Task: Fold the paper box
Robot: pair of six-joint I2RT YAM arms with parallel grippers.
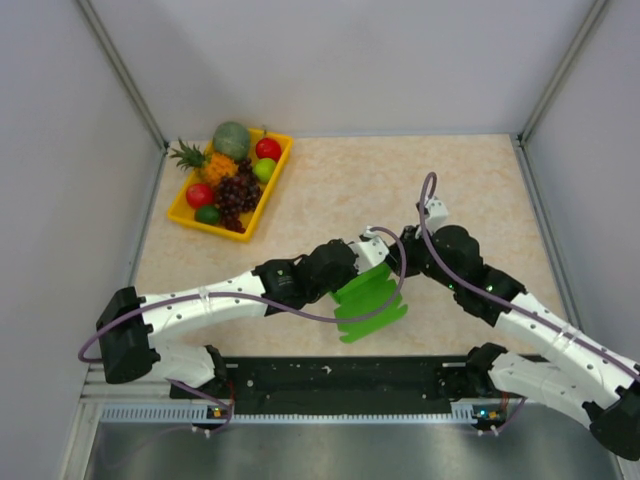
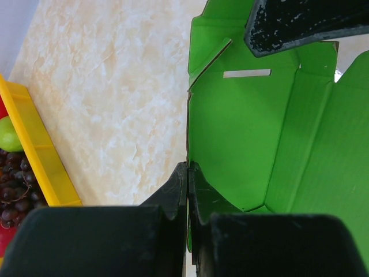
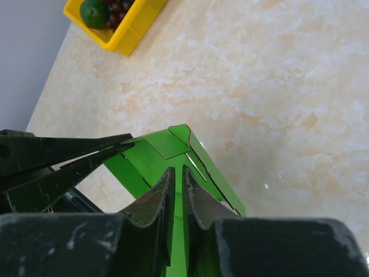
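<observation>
The bright green paper box (image 1: 370,305) is partly folded, held up off the table's middle between both arms. In the left wrist view its inside (image 2: 248,127) shows raised walls, creases and a slot. My left gripper (image 1: 372,258) (image 2: 188,168) is shut on one upright wall edge. My right gripper (image 1: 398,256) (image 3: 177,170) is nearly shut over the box (image 3: 167,144), with nothing between the jaws. The left fingers (image 3: 86,153) show at the left of the right wrist view, pinching a flap. A right finger (image 2: 288,23) shows over the box's far side.
A yellow fruit tray (image 1: 283,150) with several fruits stands at the back left; it also shows in the left wrist view (image 2: 40,156) and the right wrist view (image 3: 132,29). Grey walls enclose the beige table (image 1: 470,190). A black rail runs along the near edge.
</observation>
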